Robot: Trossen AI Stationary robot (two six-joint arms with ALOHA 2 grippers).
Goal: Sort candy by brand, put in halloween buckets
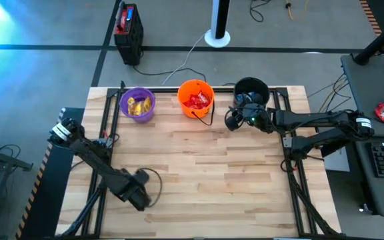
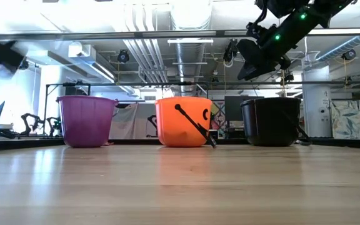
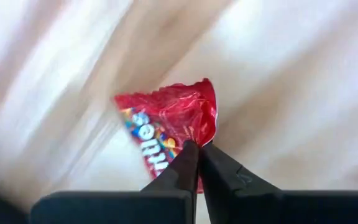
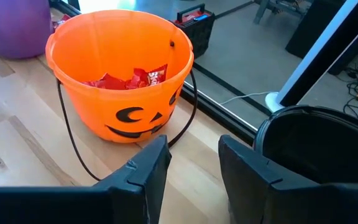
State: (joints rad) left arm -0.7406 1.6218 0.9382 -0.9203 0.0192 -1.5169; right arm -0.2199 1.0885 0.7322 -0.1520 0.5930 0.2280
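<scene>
Wooden table point(image 1: 199, 180) fills the centre of the high view, with three pails lined up along its upper edge. Purple bucket point(image 1: 137, 105) sits at the left with yellow packets point(image 1: 139, 105) inside; the orange jack-o'-lantern bucket point(image 1: 196, 98) stands in the middle, holding red packets point(image 1: 197, 101), its thin black handle hanging down; the black bucket point(image 1: 251, 89) stands to the right. The right gripper point(image 1: 235, 118) hovers at the black bucket's lower-left rim, fingers parted with nothing between them. The left gripper point(image 3: 197, 152), at the table's lower left, is pinched tight on a red Skittles packet point(image 3: 169, 121).
</scene>
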